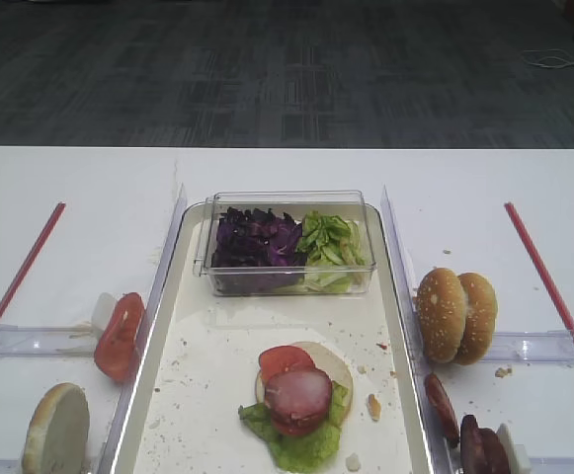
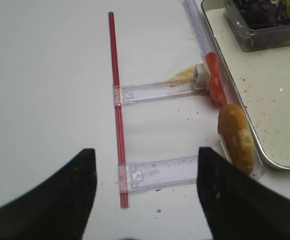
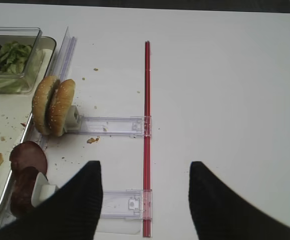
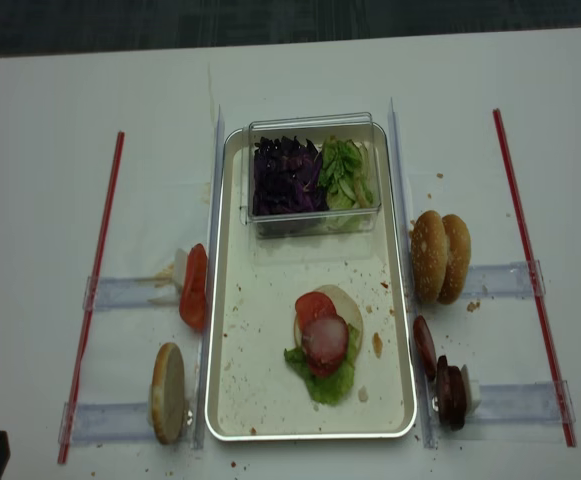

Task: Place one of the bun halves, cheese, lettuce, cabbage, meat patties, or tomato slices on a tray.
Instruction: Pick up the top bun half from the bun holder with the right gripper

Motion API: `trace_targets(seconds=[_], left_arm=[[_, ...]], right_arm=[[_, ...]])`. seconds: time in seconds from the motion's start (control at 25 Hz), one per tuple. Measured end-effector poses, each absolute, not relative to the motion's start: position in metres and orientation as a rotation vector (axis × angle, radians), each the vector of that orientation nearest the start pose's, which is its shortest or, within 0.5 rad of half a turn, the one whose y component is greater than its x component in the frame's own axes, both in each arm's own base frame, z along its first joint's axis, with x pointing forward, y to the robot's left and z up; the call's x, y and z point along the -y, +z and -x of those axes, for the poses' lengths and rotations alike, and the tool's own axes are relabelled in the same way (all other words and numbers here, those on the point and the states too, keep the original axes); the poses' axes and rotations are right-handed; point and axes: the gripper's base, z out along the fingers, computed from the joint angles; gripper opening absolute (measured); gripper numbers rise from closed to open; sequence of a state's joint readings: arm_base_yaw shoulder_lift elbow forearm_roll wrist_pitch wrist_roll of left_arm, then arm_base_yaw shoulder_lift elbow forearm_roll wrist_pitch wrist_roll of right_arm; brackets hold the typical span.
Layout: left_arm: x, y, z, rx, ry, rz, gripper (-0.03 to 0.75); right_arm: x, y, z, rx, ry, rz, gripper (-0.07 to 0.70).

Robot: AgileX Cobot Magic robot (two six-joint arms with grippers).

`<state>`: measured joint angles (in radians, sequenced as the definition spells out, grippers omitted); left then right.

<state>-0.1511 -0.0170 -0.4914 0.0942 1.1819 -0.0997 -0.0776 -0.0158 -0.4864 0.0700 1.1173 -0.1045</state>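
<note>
off-white tray lies lengthwise mid counter, crumbs all over it. clear plastic box sits at the tray's 12 o'clock end, purple cabbage in its left part, lettuce strips in its right part, touching each other. toward the tray's 6 o'clock end there is a stack: ruffled lettuce leaf at the bottom, pale bun half partly under, a tomato slice and a meat patty on top.

at 3 o'clock of the tray, on the counter, two sesame bun halves stand on edge, pressed together, against a clear rail. more meat patties stand on edge at about 4–5 o'clock of the tray, just outside its rim. at 9 o'clock a tomato slice stands on edge against the rim; at 7 o'clock a pale flat-faced bun stands on edge. red strips run along both outer sides.

right fingers spread apart, nothing between them, hovering over the counter near a red strip, well apart from the buns. left fingers also spread apart and holding nothing, over the counter at 9 o'clock of the pale bun.
</note>
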Motion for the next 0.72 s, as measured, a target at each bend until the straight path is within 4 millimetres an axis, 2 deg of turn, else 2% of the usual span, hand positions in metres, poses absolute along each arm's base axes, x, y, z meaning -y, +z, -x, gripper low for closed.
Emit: trace_targets(seconds=[0.72], left_arm=[[-0.0097, 0.2656, 0.0109, -2.153, -0.031, -0.043, 0.438]], right_arm=[[-0.0056, 0.269, 0.0079, -2.097, -0.038, 0.035, 0.433]])
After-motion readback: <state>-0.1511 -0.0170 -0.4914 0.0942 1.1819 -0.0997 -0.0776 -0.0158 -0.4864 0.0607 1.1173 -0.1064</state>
